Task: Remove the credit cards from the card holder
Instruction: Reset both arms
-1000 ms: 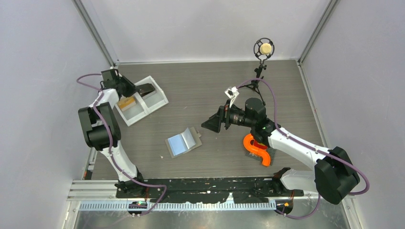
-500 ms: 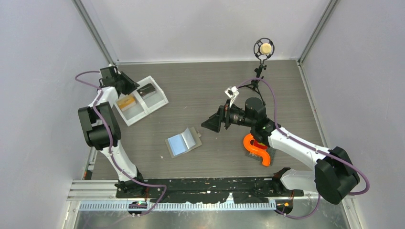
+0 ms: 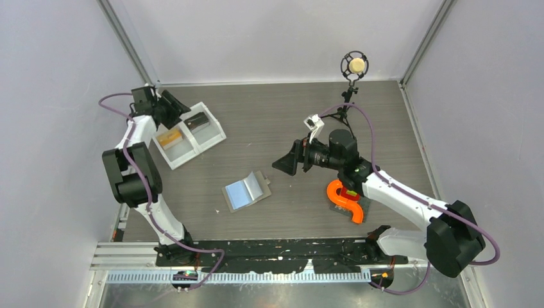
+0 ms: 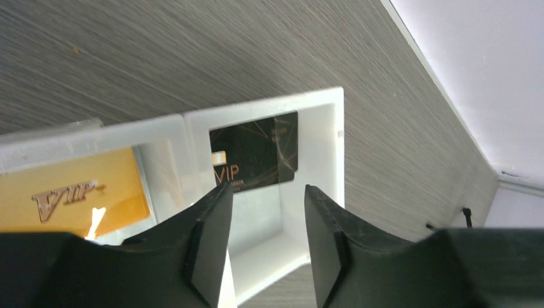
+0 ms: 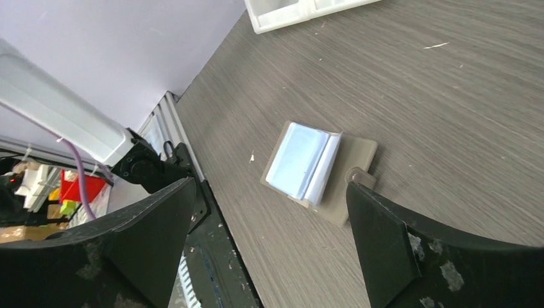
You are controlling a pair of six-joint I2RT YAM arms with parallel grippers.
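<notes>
Top view, upper left: white two-compartment plastic tray (image 3: 217, 136) with the thin orange credit card (image 3: 169, 136) in one compartment and the dark grey card (image 3: 197, 119) in the other. The left gripper (image 4: 266, 192) hangs over the divider, jaws partly apart and empty. At centre, the flat grey folding card holder (image 3: 247, 191) lies open, showing its light blue panel. The right gripper (image 5: 269, 186) is to the right of it, jaws spread wide and holding nothing. Likely hazards: a low left fingertip could catch the tray wall and tip the cards out, and a low sweep by the right arm could shove the holder.
</notes>
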